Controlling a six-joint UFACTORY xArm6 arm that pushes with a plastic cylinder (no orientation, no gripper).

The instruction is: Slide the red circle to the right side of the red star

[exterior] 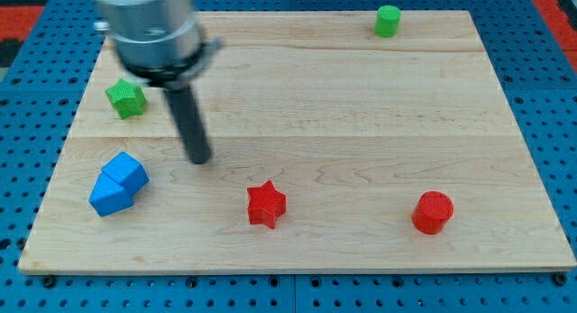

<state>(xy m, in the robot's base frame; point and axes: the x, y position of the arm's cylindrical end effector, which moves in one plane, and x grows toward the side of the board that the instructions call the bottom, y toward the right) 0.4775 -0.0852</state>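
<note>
The red circle (433,212) lies near the view's bottom right of the wooden board. The red star (266,204) lies at the bottom centre, well to the left of the circle. My tip (199,159) rests on the board left of centre, up and to the left of the red star and far from the red circle. It touches no block.
A blue block (118,183) sits at the lower left, just left of my tip. A green star (126,98) lies at the upper left. A green cylinder (388,21) stands at the top right. The wooden board (361,105) lies on a blue pegboard.
</note>
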